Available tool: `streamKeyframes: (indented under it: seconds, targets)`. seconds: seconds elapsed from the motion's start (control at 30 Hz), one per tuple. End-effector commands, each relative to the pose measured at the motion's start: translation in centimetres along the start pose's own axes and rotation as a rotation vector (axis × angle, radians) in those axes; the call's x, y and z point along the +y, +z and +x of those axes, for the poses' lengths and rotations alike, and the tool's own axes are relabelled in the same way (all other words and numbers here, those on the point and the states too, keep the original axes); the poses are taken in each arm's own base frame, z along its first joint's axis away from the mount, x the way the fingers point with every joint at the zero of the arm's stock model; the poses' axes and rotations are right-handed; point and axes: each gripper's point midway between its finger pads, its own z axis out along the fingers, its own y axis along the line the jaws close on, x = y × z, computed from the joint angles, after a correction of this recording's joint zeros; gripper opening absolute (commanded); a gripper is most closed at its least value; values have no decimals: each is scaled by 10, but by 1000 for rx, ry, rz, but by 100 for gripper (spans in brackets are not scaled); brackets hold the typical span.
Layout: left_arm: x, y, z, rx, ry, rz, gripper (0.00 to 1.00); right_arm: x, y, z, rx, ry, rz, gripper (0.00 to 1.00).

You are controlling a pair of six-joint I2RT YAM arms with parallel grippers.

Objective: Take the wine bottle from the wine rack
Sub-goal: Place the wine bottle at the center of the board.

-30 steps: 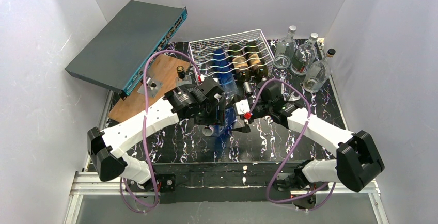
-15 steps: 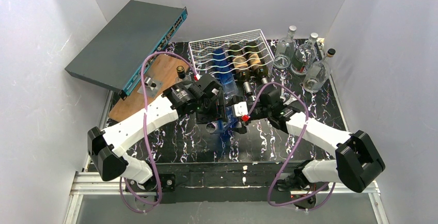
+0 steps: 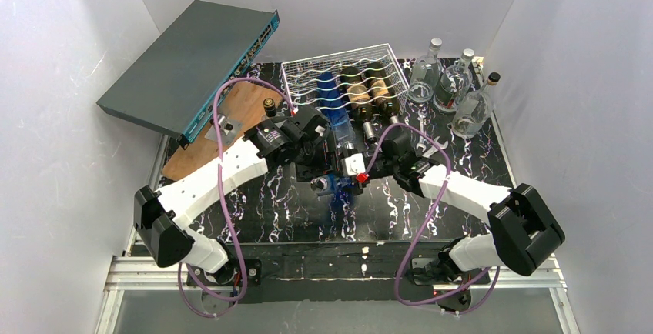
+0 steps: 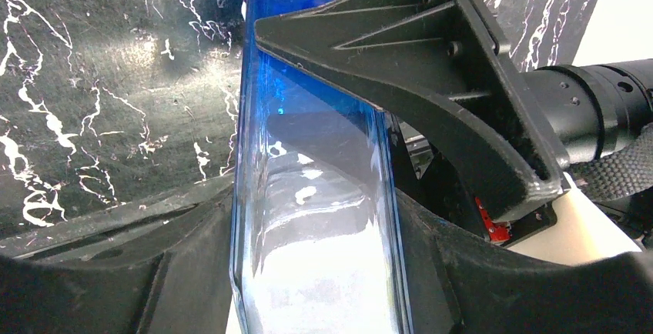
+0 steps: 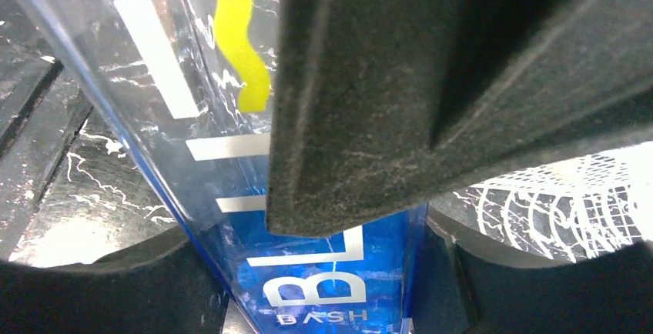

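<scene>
Our left hand [image 3: 322, 166] was clamped, part-closed, on the blue wine bottle [image 4: 316, 195]; our right hand [image 3: 356, 171] straddled the same bottle, though we could not tell if it gripped. The bottle lay between both hands, just before the wine rack [image 3: 308, 80], over the bench [image 3: 293, 215].

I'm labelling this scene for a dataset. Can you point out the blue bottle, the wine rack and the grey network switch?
blue bottle [image 4: 316, 195], left wrist view, on its glass body.
wine rack [image 3: 304, 80], top external view, on the bare wire at its left end.
network switch [image 3: 185, 57], top external view, on its flat grey top.
</scene>
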Motion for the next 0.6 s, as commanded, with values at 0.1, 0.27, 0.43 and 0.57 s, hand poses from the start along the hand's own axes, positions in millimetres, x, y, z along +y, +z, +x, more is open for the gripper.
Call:
streamKeyframes:
  seconds: [0.1, 0.27, 0.43, 0.57]
  targets:
    - [-30, -19, -26, -81, -8, 139, 20, 10, 4, -8, -40, -16, -77, 51]
    - [-30, -21, -29, -88, -12, 149, 43, 11, 3, -7, -35, -15, -85, 35]
    - [-33, -23, -32, -100, -14, 163, 64, 10, 2, -7, -35, -14, -84, 32]
    - [-36, -27, -36, -112, -11, 182, 81, 10, 0, -6, -37, -9, -82, 31]
